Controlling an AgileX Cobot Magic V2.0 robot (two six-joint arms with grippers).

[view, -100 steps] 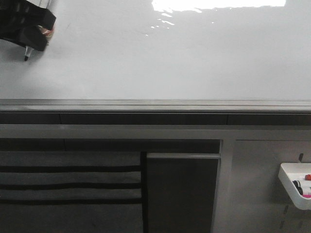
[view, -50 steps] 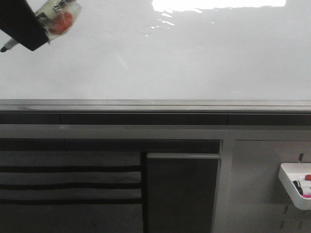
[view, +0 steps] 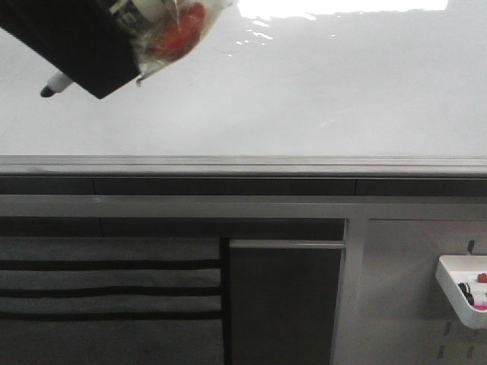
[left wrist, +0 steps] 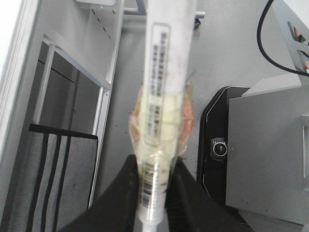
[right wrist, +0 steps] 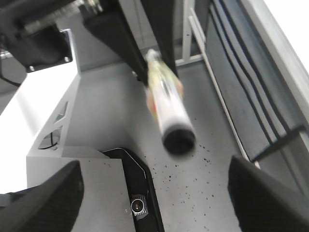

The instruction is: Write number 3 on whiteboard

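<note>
The whiteboard fills the upper half of the front view, glossy, with a grey rim along its lower edge. No number 3 shows on it. My left gripper is at the board's upper left, shut on a white marker wrapped in clear tape with a red patch. The marker's black tip points down-left just in front of the board. The left wrist view shows the marker clamped between the black fingers. My right gripper is open and empty. It looks at the held marker from the capped end.
A small white tray with markers hangs at the lower right below the board. A dark cabinet panel and a grey cloth with black stripes lie under the rim. A speckled grey floor is below the right gripper.
My left gripper with the marker has moved right and looms larger in the front view. The marker tip has shifted right and slightly down.
</note>
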